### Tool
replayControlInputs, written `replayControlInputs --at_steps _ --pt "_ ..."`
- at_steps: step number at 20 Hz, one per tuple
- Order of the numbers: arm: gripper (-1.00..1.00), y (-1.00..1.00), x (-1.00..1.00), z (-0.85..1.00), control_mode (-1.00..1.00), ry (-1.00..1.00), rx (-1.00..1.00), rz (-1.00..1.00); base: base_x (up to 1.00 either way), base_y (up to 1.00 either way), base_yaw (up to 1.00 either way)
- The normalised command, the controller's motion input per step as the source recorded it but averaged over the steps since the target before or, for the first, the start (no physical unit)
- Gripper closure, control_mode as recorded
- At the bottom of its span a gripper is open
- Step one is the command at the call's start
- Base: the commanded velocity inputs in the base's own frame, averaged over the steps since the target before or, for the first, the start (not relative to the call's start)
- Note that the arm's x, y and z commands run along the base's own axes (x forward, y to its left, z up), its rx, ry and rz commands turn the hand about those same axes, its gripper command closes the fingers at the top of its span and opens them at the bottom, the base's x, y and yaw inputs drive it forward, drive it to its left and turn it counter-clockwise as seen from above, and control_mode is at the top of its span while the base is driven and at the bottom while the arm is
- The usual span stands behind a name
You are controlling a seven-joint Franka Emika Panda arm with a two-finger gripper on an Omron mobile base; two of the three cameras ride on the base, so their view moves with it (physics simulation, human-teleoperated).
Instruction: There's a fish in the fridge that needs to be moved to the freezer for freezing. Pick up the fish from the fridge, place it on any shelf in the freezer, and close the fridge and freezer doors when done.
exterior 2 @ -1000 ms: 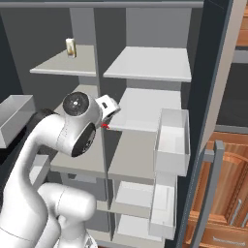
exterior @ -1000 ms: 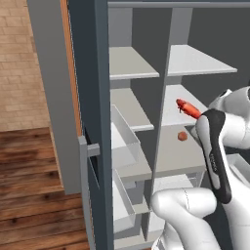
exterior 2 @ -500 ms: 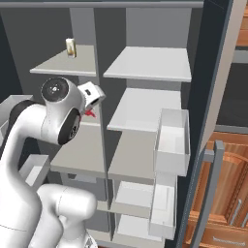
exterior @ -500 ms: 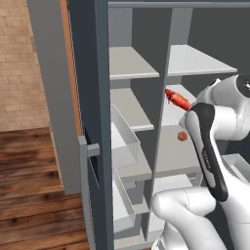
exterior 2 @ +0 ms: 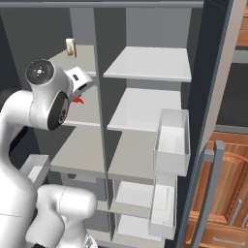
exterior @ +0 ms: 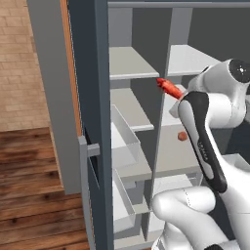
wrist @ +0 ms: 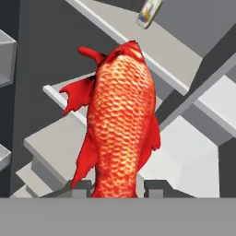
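Hand view, fish clamped upright between claw fingertips

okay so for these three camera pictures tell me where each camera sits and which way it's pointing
Left base view: behind the arm's left, facing the open freezer and fridge; white arm at lower right, carrying the fish.
Right base view: behind its right, facing the same shelves; arm at lower left.
Hand view: on the hand, looking along the gripper shut on the fish, toward the shelves.
Shared: fish and shelves.
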Motion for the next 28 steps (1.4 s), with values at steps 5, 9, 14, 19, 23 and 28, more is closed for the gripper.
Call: replayControlInputs --at_steps 5,9,14,19,23,28 --pt "1.0 0.35 0.26 0.23 -1.0 -0.01 0.01 0.0 0.0 0.0 0.0" --pt "1.0 0.4 0.33 0.13 -1.0 -0.02 0.04 0.0 0.0 0.0 0.0" --pt "1.0 0.38 0.38 0.01 -1.0 -0.07 0.03 0.0 0.0 0.0 0.0" --pt "1.0 0.23 0.39 0.01 -1.0 -0.12 0.02 0.0 0.0 0.0 0.0" --pt "1.0 0.03 0.35 0.06 -1.0 -0.12 0.07 0.0 0.0 0.0 0.0" --pt "1.0 0.09 0.35 0.33 -1.0 0.03 0.13 0.03 0.0 0.0 0.0"
